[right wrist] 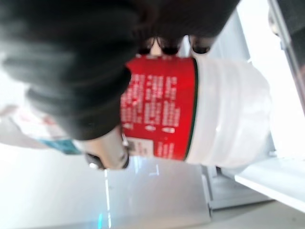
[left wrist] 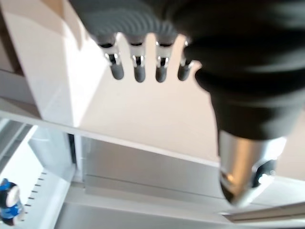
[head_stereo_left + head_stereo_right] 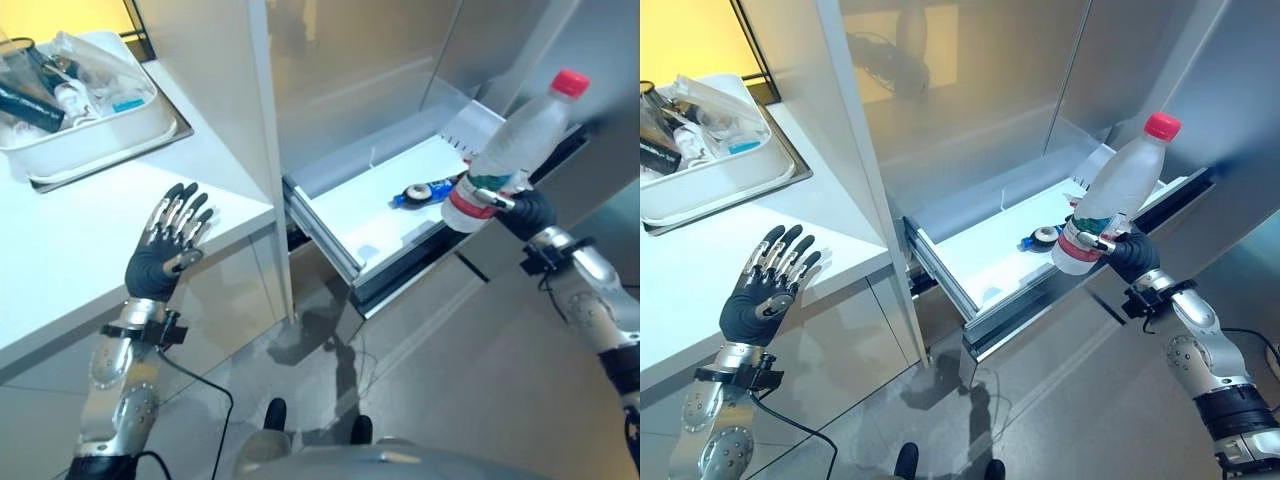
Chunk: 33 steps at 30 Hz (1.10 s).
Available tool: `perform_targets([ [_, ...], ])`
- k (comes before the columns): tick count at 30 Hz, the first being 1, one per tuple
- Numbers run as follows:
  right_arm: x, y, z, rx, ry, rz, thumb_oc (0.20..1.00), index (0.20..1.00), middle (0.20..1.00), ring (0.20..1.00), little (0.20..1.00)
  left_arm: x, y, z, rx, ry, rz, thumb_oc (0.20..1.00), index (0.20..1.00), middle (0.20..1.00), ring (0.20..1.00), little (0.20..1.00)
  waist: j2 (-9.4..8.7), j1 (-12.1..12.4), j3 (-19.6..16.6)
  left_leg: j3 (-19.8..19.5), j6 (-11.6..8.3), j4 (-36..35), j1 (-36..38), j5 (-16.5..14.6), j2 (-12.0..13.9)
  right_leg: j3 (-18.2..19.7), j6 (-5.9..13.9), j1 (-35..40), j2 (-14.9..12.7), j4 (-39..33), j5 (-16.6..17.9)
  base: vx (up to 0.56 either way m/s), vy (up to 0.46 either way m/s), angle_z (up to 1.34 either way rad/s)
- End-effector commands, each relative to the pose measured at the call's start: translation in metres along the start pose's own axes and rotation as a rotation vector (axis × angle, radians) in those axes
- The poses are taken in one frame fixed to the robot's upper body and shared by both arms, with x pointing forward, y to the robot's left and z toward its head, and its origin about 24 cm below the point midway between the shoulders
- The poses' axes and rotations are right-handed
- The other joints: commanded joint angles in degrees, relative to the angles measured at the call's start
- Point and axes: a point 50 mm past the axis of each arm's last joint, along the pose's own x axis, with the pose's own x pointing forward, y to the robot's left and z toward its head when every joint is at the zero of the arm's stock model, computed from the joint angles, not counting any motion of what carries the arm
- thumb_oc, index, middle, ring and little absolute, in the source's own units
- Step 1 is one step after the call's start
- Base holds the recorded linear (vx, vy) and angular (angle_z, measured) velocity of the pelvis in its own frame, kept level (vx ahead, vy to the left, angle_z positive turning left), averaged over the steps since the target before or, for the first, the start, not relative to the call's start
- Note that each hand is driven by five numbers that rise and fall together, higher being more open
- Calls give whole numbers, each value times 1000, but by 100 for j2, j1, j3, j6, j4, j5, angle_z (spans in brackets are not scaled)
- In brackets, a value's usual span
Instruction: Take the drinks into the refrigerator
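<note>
The right hand [image 3: 1127, 250] is shown with its fingers and thumb curled round the lower part of a clear plastic bottle [image 3: 1112, 195], at the red label. The bottle is held tilted, its red cap [image 3: 1161, 126] pointing up and away from the hand, above the front edge of the pulled-out refrigerator drawer [image 3: 990, 262]. Beyond the hand, inside the white drawer, a small blue-and-white bottle [image 3: 425, 191] is seen lying on its side near the held bottle's base. The grey refrigerator wall is seen behind the drawer. The left hand [image 3: 170, 240] is held well apart from the drawer, fingers straight and spread, holding nothing, above the edge of the white table [image 3: 70, 250]. Further along the table from that hand, a white tray [image 3: 95, 130] filled with assorted packets is set.
</note>
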Motion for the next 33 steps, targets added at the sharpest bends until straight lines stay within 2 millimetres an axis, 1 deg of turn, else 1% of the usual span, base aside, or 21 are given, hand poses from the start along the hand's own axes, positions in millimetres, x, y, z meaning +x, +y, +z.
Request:
perform_targets([
  [1, 37, 7, 88, -173, -281, 80, 200, 200, 200, 200, 200, 7, 3, 26, 89, -85, -72, 1000, 1000, 1000, 1000, 1000, -224, 115, 19, 41, 465, 382, 108, -812, -212, 50, 159, -122, -129, 554, -498, 0, 0, 0],
  [3, 40, 7, 92, -193, -279, 79, 200, 200, 200, 200, 200, 8, 3, 26, 91, -83, -76, 1000, 1000, 1000, 1000, 1000, -220, 130, 52, 42, 467, 381, 73, -799, -216, 48, 158, -152, -129, 563, -498, -16, -4, 0],
  [6, 49, 7, 105, -253, -274, 78, 200, 200, 200, 200, 200, 9, 2, 26, 93, -72, -91, 1000, 1000, 1000, 1000, 1000, -219, 176, 178, 28, 465, 413, -61, -752, -234, 42, 154, -289, -131, 587, -469, -10, -5, 0],
  [7, 50, 7, 106, -254, -275, 79, 200, 200, 200, 200, 200, 9, 2, 26, 93, -73, -90, 1000, 1000, 1000, 1000, 1000, -215, 169, 180, 28, 465, 415, -64, -752, -235, 43, 154, -293, -132, 589, -469, 0, 0, 0],
  [8, 54, 6, 113, -289, -269, 72, 200, 200, 200, 200, 200, 11, 1, 26, 88, -71, -97, 1000, 1000, 1000, 1000, 1000, -201, 192, 231, 31, 466, 415, -119, -733, -239, 41, 157, -343, -141, 583, -453, 0, 0, 0],
  [11, 61, 4, 122, -311, -280, 48, 200, 200, 200, 200, 200, 13, -2, 26, 83, -71, -113, 1000, 1000, 1000, 1000, 1000, -177, 226, 331, 14, 474, 426, -183, -708, -261, 58, 154, -427, -140, 597, -425, 0, 0, 0],
  [13, 65, 6, 128, -323, -292, 47, 200, 200, 200, 200, 200, 13, -1, 25, 83, -67, -108, 1000, 1000, 1000, 1000, 1000, -153, 231, 367, 8, 470, 424, -231, -690, -267, 61, 153, -478, -142, 603, -417, -14, -2, 5],
  [14, 70, 10, 134, -345, -301, 52, 200, 200, 200, 200, 200, 15, -1, 26, 88, -68, -110, 1000, 1000, 1000, 1000, 1000, -139, 253, 406, 15, 467, 417, -268, -677, -265, 69, 156, -518, -141, 603, -414, -9, -1, 4],
  [16, 72, 12, 137, -357, -305, 59, 200, 200, 200, 200, 200, 15, 0, 26, 88, -69, -108, 1000, 1000, 1000, 1000, 1000, -130, 254, 421, 29, 467, 415, -280, -674, -265, 74, 153, -532, -144, 605, -411, 0, 0, 0],
  [19, 80, 18, 150, -349, -348, 65, 200, 200, 200, 200, 200, 16, 1, 26, 89, -71, -96, 1000, 1000, 1000, 1000, 1000, -118, 287, 463, 19, 472, 420, -294, -674, -277, 98, 140, -555, -128, 614, -414, 0, 0, 0],
  [21, 80, 18, 150, -350, -349, 66, 200, 200, 200, 200, 200, 16, 1, 26, 88, -72, -94, 1000, 1000, 1000, 1000, 1000, -114, 280, 468, 19, 472, 420, -292, -674, -276, 98, 140, -552, -128, 614, -414, 0, 0, 0],
  [24, 85, 24, 153, -398, -325, 90, 200, 200, 200, 200, 200, 17, 1, 26, 97, -73, -88, 1000, 1000, 1000, 1000, 1000, -113, 296, 493, -4, 464, 403, -291, -669, -270, 89, 135, -550, -120, 599, -424, 0, 0, 0],
  [26, 87, 21, 153, -433, -297, 80, 200, 200, 200, 200, 200, 17, 1, 27, 100, -74, -89, 1000, 1000, 1000, 1000, 1000, -101, 295, 524, -13, 453, 404, -302, -660, -268, 76, 134, -556, -125, 600, -428, 0, 0, 0],
  [28, 90, 14, 156, -546, -227, 46, 200, 200, 200, 200, 200, 18, 1, 27, 110, -70, -103, 1000, 1000, 1000, 1000, 1000, -96, 323, 591, -18, 436, 419, -345, -634, -278, 57, 131, -594, -129, 618, -429, -15, -7, 2],
  [29, 90, 14, 156, -547, -227, 47, 200, 200, 200, 200, 200, 18, 1, 27, 109, -71, -102, 1000, 1000, 1000, 1000, 1000, -89, 316, 593, -19, 436, 421, -347, -635, -278, 57, 131, -595, -129, 620, -429, -50, -18, 5],
  [30, 92, 9, 154, -610, -171, 29, 200, 200, 200, 200, 200, 19, 1, 26, 113, -60, -112, 1000, 1000, 1000, 1000, 1000, -79, 333, 655, -24, 432, 437, -388, -620, -282, 47, 131, -653, -132, 659, -429, -29, -9, 4],
  [31, 92, 9, 154, -611, -171, 29, 200, 200, 200, 200, 200, 19, 1, 26, 113, -61, -111, 1000, 1000, 1000, 1000, 1000, -76, 329, 655, -24, 432, 439, -391, -620, -282, 46, 131, -656, -133, 663, -431, -38, -10, 4],
  [33, 94, 7, 147, -683, -98, 37, 200, 200, 200, 200, 200, 20, -1, 29, 140, -59, -133, 1000, 1000, 1000, 1000, 1000, -66, 351, 709, -40, 431, 470, -445, -610, -288, 40, 134, -721, -145, 714, -436, -27, -7, 8],
])
